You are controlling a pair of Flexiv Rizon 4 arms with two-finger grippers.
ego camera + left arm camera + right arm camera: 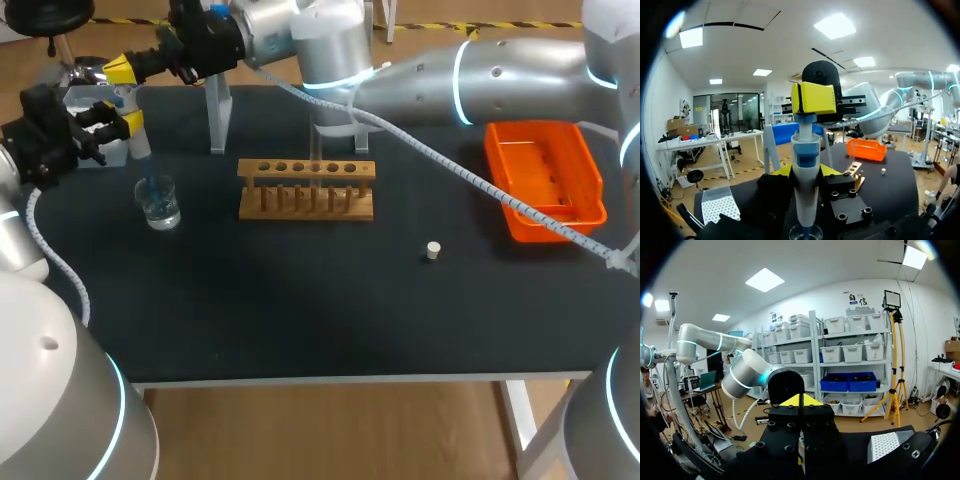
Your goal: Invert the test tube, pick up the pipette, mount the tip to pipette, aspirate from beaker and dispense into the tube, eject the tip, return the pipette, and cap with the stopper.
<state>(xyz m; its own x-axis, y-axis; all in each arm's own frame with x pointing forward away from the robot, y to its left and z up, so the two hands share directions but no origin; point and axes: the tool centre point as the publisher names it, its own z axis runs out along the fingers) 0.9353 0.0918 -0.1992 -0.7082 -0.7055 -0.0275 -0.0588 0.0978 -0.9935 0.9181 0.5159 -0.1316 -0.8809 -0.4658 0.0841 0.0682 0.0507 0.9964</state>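
— Where's the pipette?
— In my left tool (125, 122), which is clenched around its body. The pipette (138, 142) stands upright, its tip down in the beaker (158, 203) near the table's (300, 320) left edge. My right tool (122, 68), fingers pressed together, sits on the pipette's top.
— Further right?
— The wooden rack (307, 190) is mid-table. The stopper (433, 250) lies alone, and the orange tray (545, 180) is far right.

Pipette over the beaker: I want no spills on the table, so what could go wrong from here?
The pipette reaches into the small glass beaker; a sideways pull by the left gripper holding it could tip the beaker. The right gripper sits on the plunger from above and may slip off, spoiling the draw.
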